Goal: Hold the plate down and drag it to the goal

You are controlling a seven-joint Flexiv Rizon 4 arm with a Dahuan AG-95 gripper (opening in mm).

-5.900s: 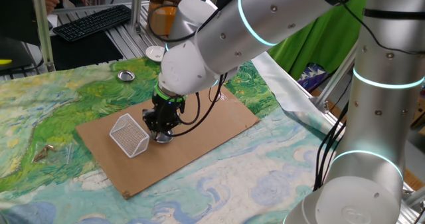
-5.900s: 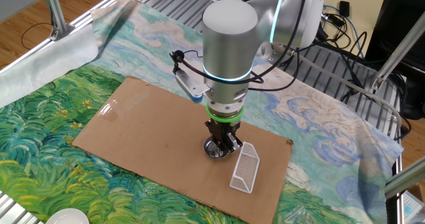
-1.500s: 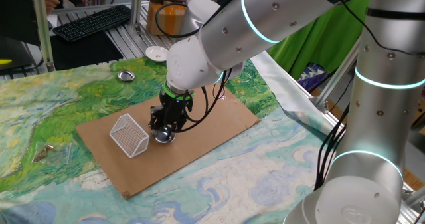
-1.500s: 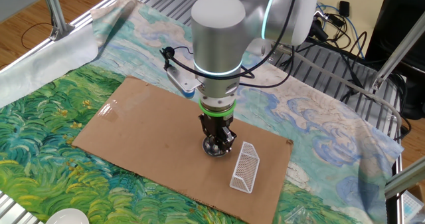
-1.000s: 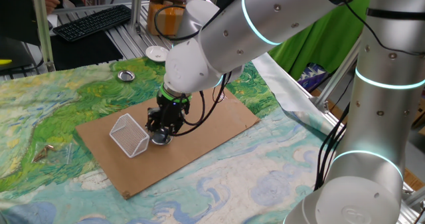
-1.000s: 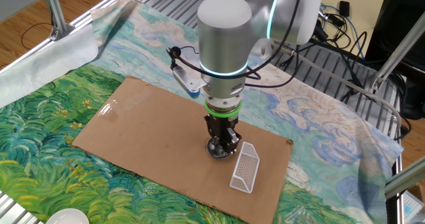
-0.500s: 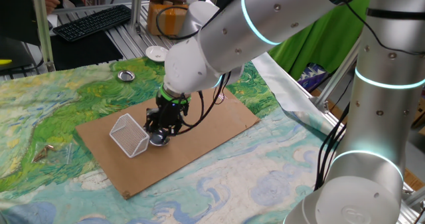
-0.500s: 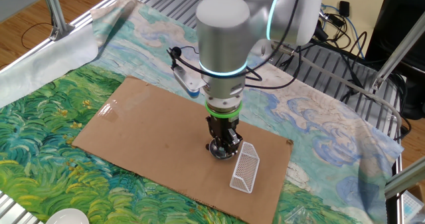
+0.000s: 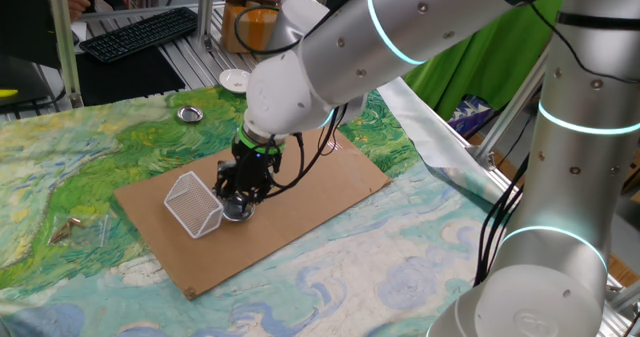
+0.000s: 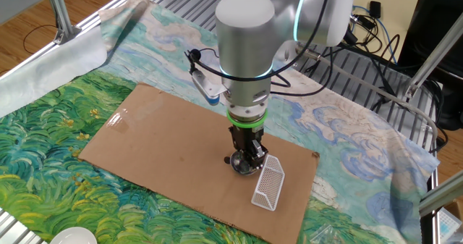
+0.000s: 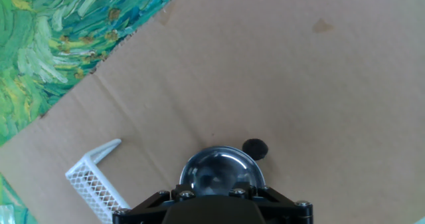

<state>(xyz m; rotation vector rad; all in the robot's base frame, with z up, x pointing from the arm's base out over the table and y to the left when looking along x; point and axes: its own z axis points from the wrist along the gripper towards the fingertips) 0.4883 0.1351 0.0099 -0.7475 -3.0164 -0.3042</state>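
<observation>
The plate (image 9: 233, 214) is a small shiny steel dish on the brown cardboard sheet (image 9: 320, 177). It lies right beside the goal, a white wire-mesh basket (image 9: 193, 203) tipped on its side. My gripper (image 9: 241, 199) stands upright on the plate, fingers together, tips pressed into its hollow. In the other fixed view the gripper (image 10: 245, 157) covers most of the plate (image 10: 239, 165), with the basket (image 10: 268, 182) just to its right. In the hand view the plate (image 11: 219, 167) sits at the bottom centre, the basket (image 11: 93, 179) at lower left; my fingertips are hidden.
A tiny black dot (image 11: 254, 148) lies on the cardboard by the plate's rim. Another steel dish (image 9: 189, 113) and a white ceramic dish (image 9: 234, 79) sit at the back of the painted cloth. A keyboard (image 9: 140, 32) lies beyond the table.
My gripper has slid the plate a short way across the cardboard toward the basket. The gap between plate and basket has narrowed. The basket has not moved.
</observation>
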